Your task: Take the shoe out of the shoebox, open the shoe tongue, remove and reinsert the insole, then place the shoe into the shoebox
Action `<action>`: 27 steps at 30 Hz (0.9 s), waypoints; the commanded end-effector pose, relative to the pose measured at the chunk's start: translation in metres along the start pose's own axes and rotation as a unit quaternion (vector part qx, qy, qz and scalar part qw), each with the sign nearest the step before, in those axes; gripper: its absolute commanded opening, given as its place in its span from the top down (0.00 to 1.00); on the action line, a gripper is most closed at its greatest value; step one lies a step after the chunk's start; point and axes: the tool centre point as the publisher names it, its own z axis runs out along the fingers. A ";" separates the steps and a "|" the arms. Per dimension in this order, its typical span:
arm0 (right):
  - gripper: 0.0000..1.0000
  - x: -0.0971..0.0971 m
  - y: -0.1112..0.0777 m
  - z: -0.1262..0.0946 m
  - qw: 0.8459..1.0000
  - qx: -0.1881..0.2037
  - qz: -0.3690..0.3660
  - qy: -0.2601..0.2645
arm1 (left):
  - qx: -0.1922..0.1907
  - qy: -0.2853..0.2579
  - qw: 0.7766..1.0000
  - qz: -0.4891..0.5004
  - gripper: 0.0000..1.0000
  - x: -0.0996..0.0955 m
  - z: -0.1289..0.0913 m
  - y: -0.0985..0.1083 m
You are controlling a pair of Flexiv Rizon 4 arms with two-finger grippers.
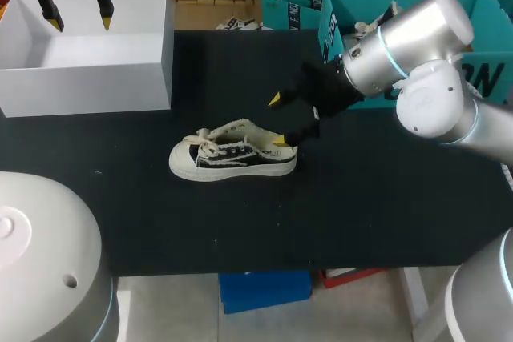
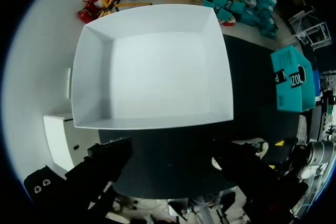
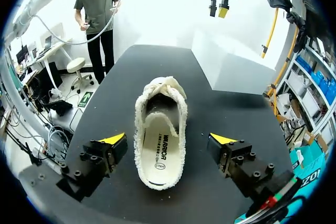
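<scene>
Shoe (image 1: 232,154) out of the shoebox (image 1: 88,78), right claw (image 1: 277,120) spread above the shoe's heel.
The shoe rests upright on the table (image 1: 240,222), insole (image 3: 160,148) seated inside. The right claw is released, touching neither side. The shoebox stands well beyond the shoe's toe, left claw (image 1: 78,15) released above it. Probably the insole step: next, a finger must dip in at the shoe's heel.

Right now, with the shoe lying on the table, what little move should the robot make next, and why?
Probably lower the right hand to the heel of the shoe: its fingers stand open above the heel without touching it, and the box is empty.
</scene>
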 end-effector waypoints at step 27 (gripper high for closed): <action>0.00 0.017 -0.050 0.045 0.997 -0.051 0.049 -0.021 | 0.000 -0.001 1.000 -0.001 0.00 0.000 0.000 0.001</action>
